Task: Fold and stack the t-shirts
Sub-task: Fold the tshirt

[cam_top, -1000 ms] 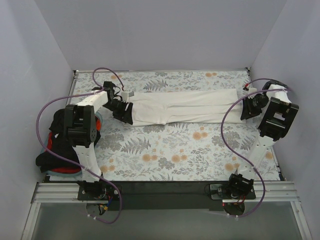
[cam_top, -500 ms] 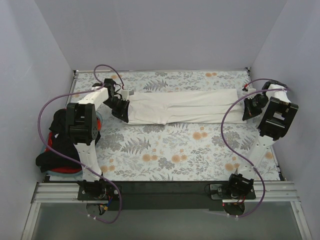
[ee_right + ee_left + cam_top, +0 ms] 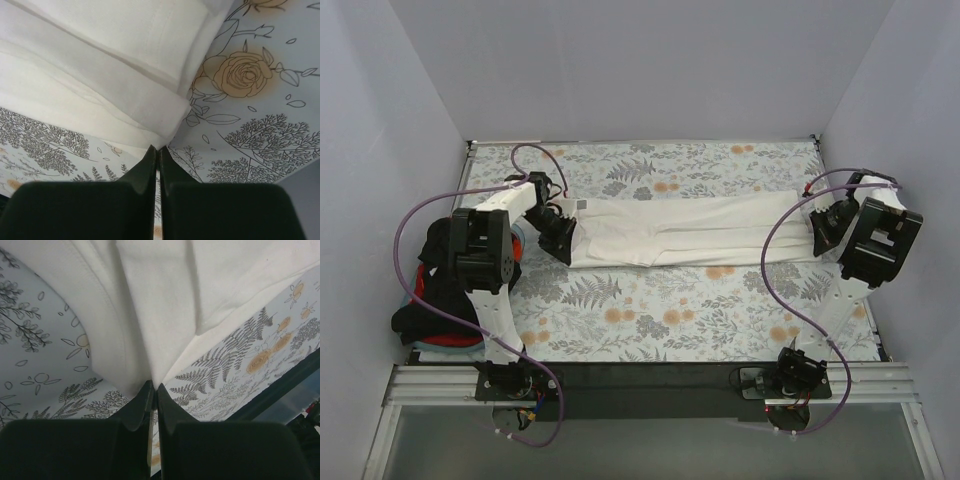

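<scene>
A large off-white t-shirt (image 3: pixel 690 230), folded into a long band, lies stretched across the floral table cloth (image 3: pixel 650 310). My left gripper (image 3: pixel 566 250) is shut on the band's left near corner. The left wrist view shows the cloth (image 3: pixel 165 295) pinched in the left gripper (image 3: pixel 154 389). My right gripper (image 3: pixel 817 243) is shut on the right near corner. In the right wrist view the layered edge (image 3: pixel 100 75) runs into the right gripper (image 3: pixel 158 149). Black (image 3: pixel 428 290), red (image 3: pixel 448 340) and teal (image 3: pixel 519 240) shirts are heaped at the left.
The heap of shirts sits over the table's left edge, beside the left arm's elbow (image 3: pixel 480 250). Purple cables (image 3: pixel 775 270) loop from both arms over the table cloth. Grey walls close in the back and both sides. A black rail (image 3: pixel 650 375) runs along the near edge.
Both grippers have shut on the off-white shirt's near corners and moved toward the near edge. The shirt band has slid with them and now lies straighter.
</scene>
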`<act>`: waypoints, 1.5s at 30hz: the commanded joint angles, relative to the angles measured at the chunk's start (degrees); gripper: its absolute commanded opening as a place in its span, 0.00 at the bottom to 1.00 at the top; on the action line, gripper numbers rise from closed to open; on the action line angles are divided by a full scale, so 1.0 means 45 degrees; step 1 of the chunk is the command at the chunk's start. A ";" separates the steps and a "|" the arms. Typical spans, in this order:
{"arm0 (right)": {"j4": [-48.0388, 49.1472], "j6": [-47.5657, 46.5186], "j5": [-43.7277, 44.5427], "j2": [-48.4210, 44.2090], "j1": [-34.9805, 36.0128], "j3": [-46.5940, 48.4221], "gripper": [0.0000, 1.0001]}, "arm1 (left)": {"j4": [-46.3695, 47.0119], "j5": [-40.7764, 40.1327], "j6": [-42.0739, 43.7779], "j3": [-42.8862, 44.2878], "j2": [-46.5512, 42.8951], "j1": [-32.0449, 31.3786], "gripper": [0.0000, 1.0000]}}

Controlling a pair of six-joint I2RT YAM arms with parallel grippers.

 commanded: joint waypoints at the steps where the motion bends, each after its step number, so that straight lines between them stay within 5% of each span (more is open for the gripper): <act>1: 0.0282 -0.0825 0.0954 -0.0667 -0.0226 -0.0456 0.01 | -0.0093 -0.1008 0.0260 -0.0340 -0.0809 0.0231 0.00; 9: 0.0303 -0.1410 0.0466 -0.1506 -0.0187 -0.0554 0.01 | -0.1282 0.0084 0.0240 0.1769 -0.0593 0.0387 0.00; 18: 0.0401 -0.2309 0.0934 -0.1879 -0.0168 -0.1940 0.03 | -0.0210 -0.0892 0.0572 -0.0728 -0.0868 0.0387 0.00; 19: 0.0401 -0.2290 0.0973 -0.1898 -0.0168 -0.2000 0.25 | -0.0054 -0.1009 0.0553 -0.0769 -0.0829 0.0387 0.02; 21: 0.0226 -0.2212 0.0993 -0.2150 -0.0148 -0.2020 0.46 | -0.0227 -0.0545 0.0766 -0.0614 -0.1002 0.0387 0.34; 22: 0.0167 -0.2154 0.0877 -0.2307 -0.0148 -0.1923 0.62 | -0.0441 -0.0116 0.0883 -0.0420 -0.1217 0.0387 0.40; 23: 0.0127 -0.2076 0.0760 -0.2502 -0.0148 -0.1845 0.63 | -0.0501 0.0313 0.1039 -0.0321 -0.1548 0.0387 0.43; 27: -0.0633 -0.1393 -0.0761 -0.3380 -0.0032 -0.0655 0.63 | -0.0523 0.2227 0.1120 0.0148 -0.2585 0.0349 0.46; 32: -0.0947 -0.0183 -0.2248 -0.3852 0.1412 -0.0536 0.56 | 0.0922 0.2019 -0.0246 -0.0944 -0.3173 -0.0353 0.47; 45: 0.0537 0.0718 -0.1176 -0.2545 0.2801 -0.0868 0.32 | 0.2233 0.1606 -0.2201 -0.1709 -0.2353 -0.2228 0.48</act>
